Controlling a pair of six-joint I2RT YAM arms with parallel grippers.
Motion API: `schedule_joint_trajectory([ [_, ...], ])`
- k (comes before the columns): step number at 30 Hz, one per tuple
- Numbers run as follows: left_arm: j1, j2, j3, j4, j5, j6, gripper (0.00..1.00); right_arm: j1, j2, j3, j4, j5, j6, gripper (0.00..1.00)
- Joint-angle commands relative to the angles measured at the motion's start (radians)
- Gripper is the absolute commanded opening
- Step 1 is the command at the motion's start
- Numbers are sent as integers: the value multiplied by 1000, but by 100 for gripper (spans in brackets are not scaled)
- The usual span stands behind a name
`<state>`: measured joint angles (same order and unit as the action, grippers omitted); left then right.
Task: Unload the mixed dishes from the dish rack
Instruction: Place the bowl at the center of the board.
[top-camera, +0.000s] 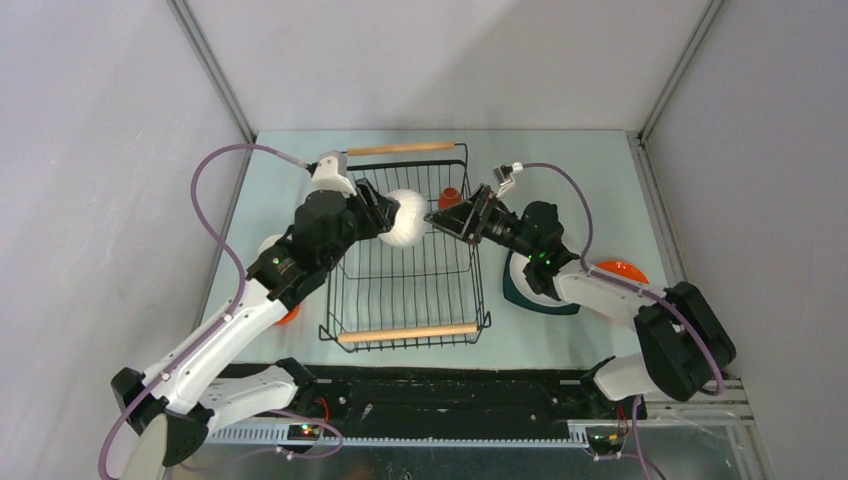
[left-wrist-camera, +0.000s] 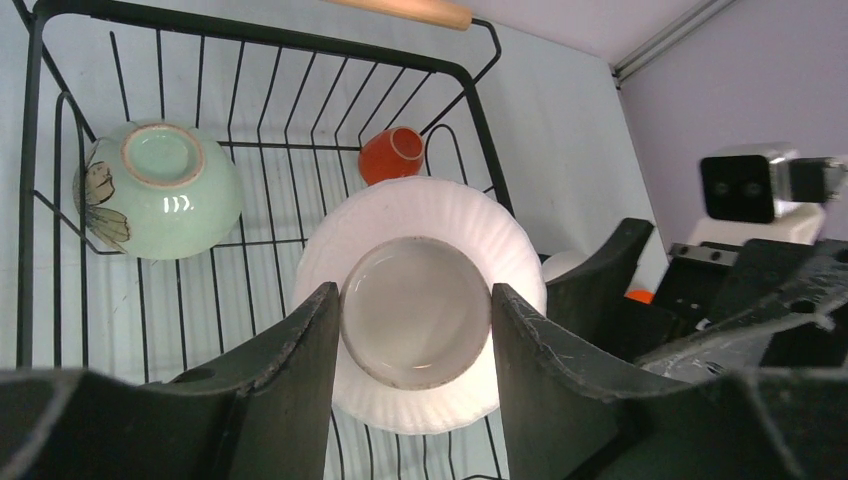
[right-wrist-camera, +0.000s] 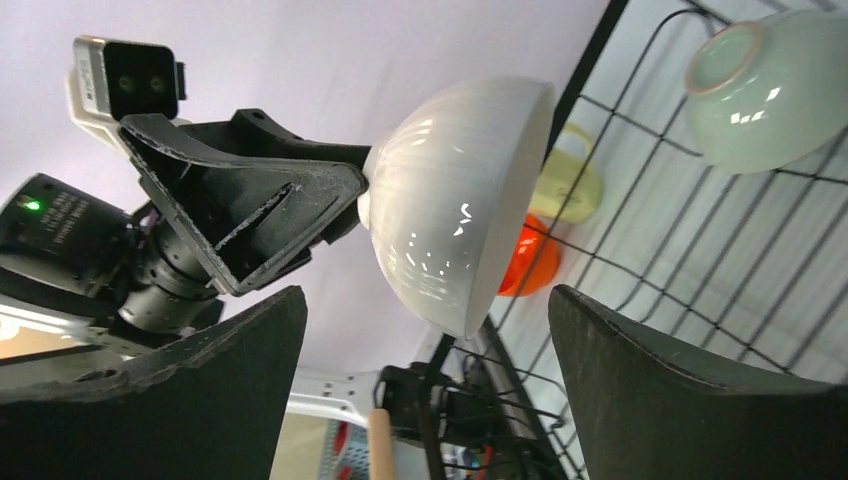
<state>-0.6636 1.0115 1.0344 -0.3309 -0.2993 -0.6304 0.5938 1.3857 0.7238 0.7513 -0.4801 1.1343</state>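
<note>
While above the dish rack (top-camera: 400, 285), white bowl (top-camera: 407, 218) in left claw (left-wrist-camera: 415, 292); right claw (right-wrist-camera: 425, 300) wide beside it.

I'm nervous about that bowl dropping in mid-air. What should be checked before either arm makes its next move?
1. Left gripper hold on the white bowl: fingers clamp its foot ring from both sides. Ok.
2. Right gripper ready: jaws wide apart, nothing in them. Ok.
3. Right gripper aimed at the bowl: the bowl sits ahead between its fingers, not touching them. Ok.
4. Bowl clear of the dish rack wires: it looks lifted above them, but the margin is unclear. Cannot tell.
5. Rack emptied: pale green bowl and orange cup lie inside. Not ok.
</note>
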Motion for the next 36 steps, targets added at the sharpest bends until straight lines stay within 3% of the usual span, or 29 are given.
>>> schedule_joint_trajectory([
  [1,-2,-44,6,124,23,-32,0,15,69,39,295,-73,204,92],
  [5,-2,-39,1,136,45,-44,0,39,136,67,403,-99,281,87],
  [11,-2,-38,-13,149,57,-57,0,65,203,89,546,-97,366,66],
  [13,-2,-41,-20,151,58,-61,0,68,213,89,581,-89,384,55],
  [19,-2,-44,-32,161,78,-73,1,78,236,89,664,-80,431,7],
  [20,-3,-46,-32,154,78,-73,4,79,236,89,665,-84,430,0],
  [26,-3,-103,-68,156,60,-72,35,75,211,89,645,-106,384,0],
  [33,-2,-177,-86,111,20,-57,94,68,149,89,555,-142,293,0],
  [36,-1,-205,-89,86,3,-49,99,65,98,89,473,-158,216,0],
])
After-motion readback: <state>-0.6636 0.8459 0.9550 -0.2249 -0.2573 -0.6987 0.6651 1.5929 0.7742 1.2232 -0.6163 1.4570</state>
